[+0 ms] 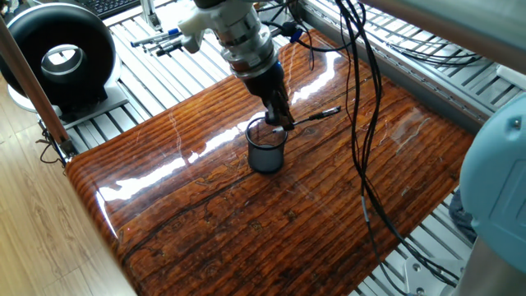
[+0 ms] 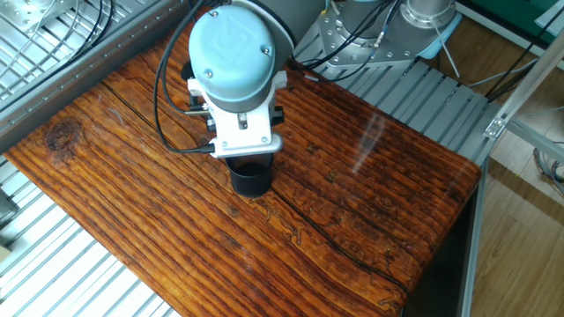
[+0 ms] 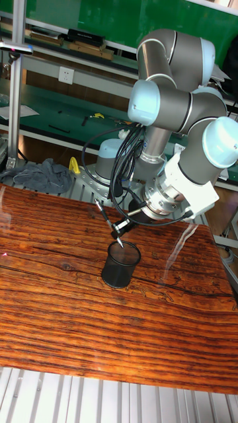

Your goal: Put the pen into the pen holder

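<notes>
The pen holder [image 1: 267, 148] is a dark mesh cup standing upright near the middle of the wooden table [image 1: 246, 222]; it also shows as the pen holder [image 2: 250, 179] and the pen holder [image 3: 121, 264]. My gripper [image 1: 279, 121] hangs just above its rim and is shut on the pen [image 1: 319, 115], a thin black stick. In the tall fixed view the pen [image 3: 106, 218] slants down through the gripper [image 3: 121, 229], its lower tip over the cup's opening. In the other fixed view the arm's wrist hides the gripper and the pen.
A big black round fan [image 1: 62, 57] stands at the back left, off the table. Loose markers [image 1: 160, 39] lie on the metal slats behind. Black cables [image 1: 362, 123] hang over the table's right half. A grey cloth [image 3: 46, 178] lies behind the table.
</notes>
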Motion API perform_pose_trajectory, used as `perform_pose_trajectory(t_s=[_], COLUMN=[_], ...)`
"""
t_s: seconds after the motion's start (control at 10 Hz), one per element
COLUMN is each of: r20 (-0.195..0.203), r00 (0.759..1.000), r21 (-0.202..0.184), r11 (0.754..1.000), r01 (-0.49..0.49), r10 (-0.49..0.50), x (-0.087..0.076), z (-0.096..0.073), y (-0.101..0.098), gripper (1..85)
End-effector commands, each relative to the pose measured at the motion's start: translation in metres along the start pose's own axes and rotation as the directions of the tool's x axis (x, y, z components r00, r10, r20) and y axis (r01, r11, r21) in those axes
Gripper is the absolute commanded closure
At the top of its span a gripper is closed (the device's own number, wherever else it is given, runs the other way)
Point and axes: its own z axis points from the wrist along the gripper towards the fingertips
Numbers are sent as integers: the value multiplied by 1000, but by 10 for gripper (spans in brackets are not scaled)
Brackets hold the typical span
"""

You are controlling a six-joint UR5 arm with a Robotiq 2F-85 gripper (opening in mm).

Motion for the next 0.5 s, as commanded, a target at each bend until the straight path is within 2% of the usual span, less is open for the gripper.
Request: perform_pose_trajectory(t_s=[0.0,0.2,0.3,0.4], r20=[58,43,42,41], r00=[995,982,971,967], r21=[54,130,121,92], r11=[996,975,965,964], r01=[74,179,231,248], r10=[-77,-186,-237,-253], x=[-16,-17,-18,-16], z=[-2,-4,-3,-2], y=[-14,-32,-29,-21], gripper=[843,843,843,843])
